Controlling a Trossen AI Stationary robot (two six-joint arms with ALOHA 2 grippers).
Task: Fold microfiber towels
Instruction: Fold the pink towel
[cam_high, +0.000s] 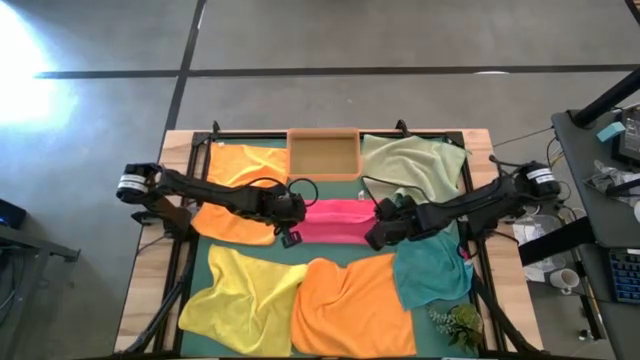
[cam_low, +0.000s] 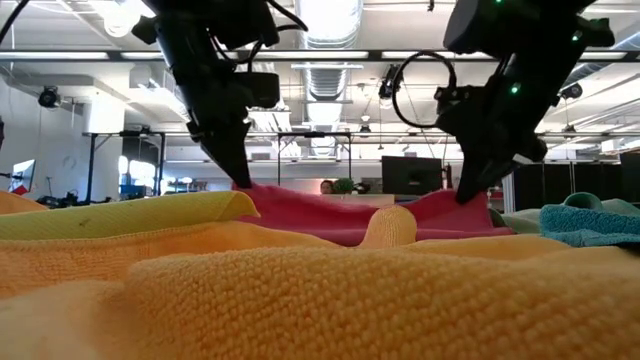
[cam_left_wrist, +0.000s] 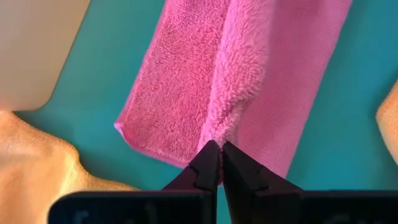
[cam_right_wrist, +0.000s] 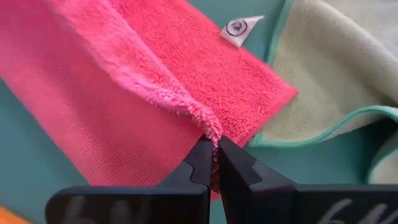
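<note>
Jaws clamped tight on both sides: the left gripper pinches a raised ridge at one end of the hot pink towel, the right gripper nips the fold at the other end. The towel lies mid-mat, in front of the wooden tray, ringed by orange, yellow, teal and pale green towels.

bright overhead light, blurred foreground
</note>
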